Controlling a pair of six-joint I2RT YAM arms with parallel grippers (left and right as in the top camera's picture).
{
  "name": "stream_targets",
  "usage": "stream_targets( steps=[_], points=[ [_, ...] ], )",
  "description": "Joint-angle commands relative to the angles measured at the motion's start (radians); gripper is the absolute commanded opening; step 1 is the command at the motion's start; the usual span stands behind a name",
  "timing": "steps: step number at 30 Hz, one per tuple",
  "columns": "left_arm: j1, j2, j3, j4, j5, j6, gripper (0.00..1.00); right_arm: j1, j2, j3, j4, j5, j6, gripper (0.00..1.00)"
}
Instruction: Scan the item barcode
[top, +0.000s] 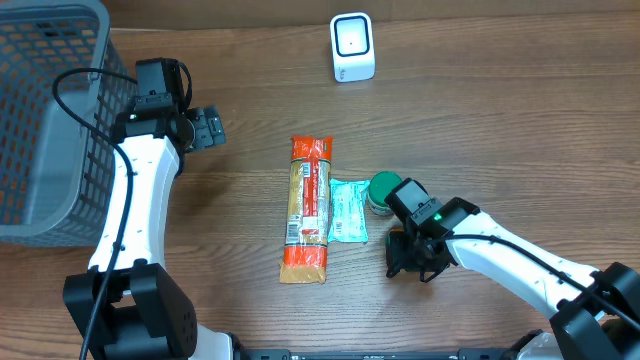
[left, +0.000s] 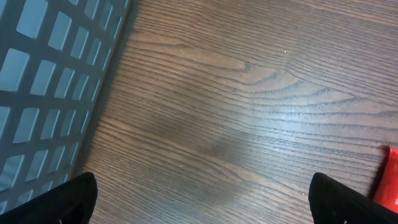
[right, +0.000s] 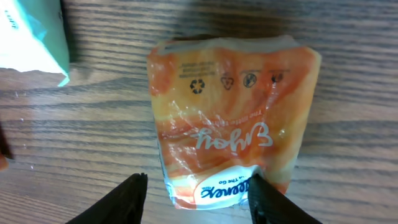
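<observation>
On the near right of the table (top: 500, 120), we note the right gripper (right: 200, 202) pointing down over a small orange pouch (right: 233, 118), which lies flat on the wood. From the wrist view we read its jaws as released. The two dark fingers (right: 134, 200) stand apart at the pouch's lower end, the left one clear of the wrapper's edge and the right one in front of the wrapper. We cannot tell whether that finger touches it. The pouch shows a recycling mark and the word "Enjoy" upside down. We cannot see it from overhead, where the gripper covers it. Just left of the gripper lies a teal packet (top: 348, 210), with a round green object (top: 381, 188) at its far right corner. A long orange package (top: 308, 208) lies lengthwise against the packet's left side. The white barcode scanner (top: 352, 47) stands at the far edge near centre, well apart from the pouch. The left gripper (top: 208, 128) hangs far left beside the grey mesh basket (top: 45, 120), jaws spread wide over bare wood.
</observation>
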Motion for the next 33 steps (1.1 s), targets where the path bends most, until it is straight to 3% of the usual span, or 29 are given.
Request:
stream_targets(
  steps=[1,8,15,23,33],
  points=[
    [-0.003,0.001,0.016,0.000,-0.006,-0.003,1.00,0.003,0.003,0.083,-0.034,0.020,-0.013,0.59],
    [-0.003,0.001,0.016,0.000,-0.006,-0.003,1.00,0.003,0.003,0.275,-0.227,0.097,-0.056,0.68],
    [-0.003,0.001,0.016,0.000,-0.006,-0.003,1.00,-0.059,0.003,0.276,-0.339,0.128,-0.056,0.76],
    [-0.003,0.001,0.016,0.000,-0.006,-0.003,1.00,-0.182,0.003,0.276,-0.356,-0.016,-0.201,0.76],
    [-0.003,0.001,0.016,0.000,-0.006,-0.003,1.00,-0.189,0.003,0.198,-0.305,-0.037,-0.318,0.76]
  ],
)
